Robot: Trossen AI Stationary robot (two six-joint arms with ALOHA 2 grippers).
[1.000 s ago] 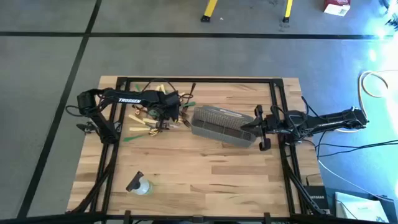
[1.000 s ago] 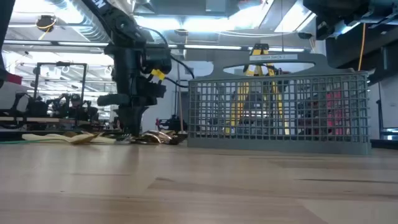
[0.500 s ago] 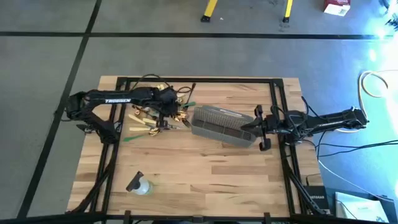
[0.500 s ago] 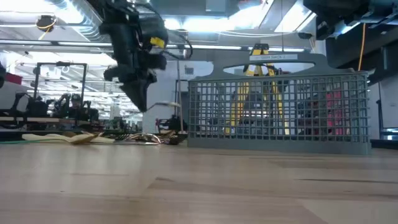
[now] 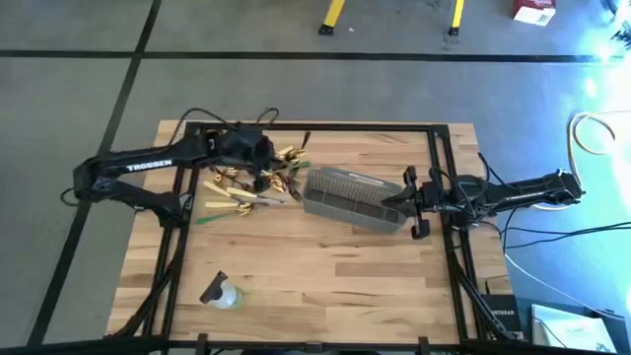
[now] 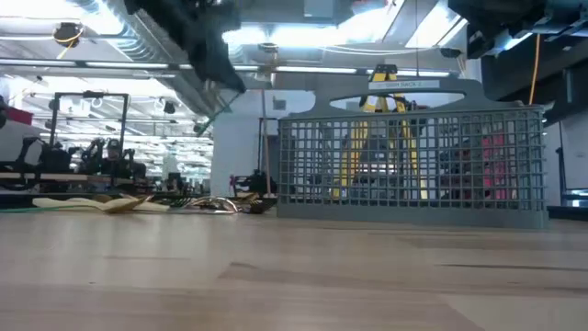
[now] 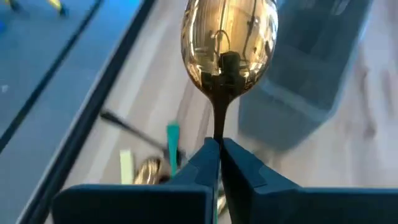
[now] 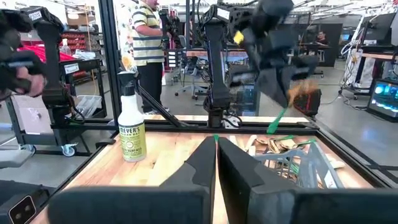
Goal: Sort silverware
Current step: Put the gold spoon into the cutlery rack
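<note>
Above the pile of silverware (image 5: pixel 246 187) near the counter's (image 5: pixel 315 266) far left corner, the left gripper (image 7: pixel 219 155) hangs in the air — fingers pinched tight on the green handle of a gold spoon (image 7: pixel 229 46), bowl pointing away from the wrist. Remaining utensils, tan, black and green, lie scattered on the wood just left of the grey mesh basket (image 5: pixel 355 199). Right gripper (image 5: pixel 406 200) waits at the basket's right end, fingers closed together and empty. Spray bottle (image 5: pixel 221 293) stands near the front left corner — well apart from the rest.
</note>
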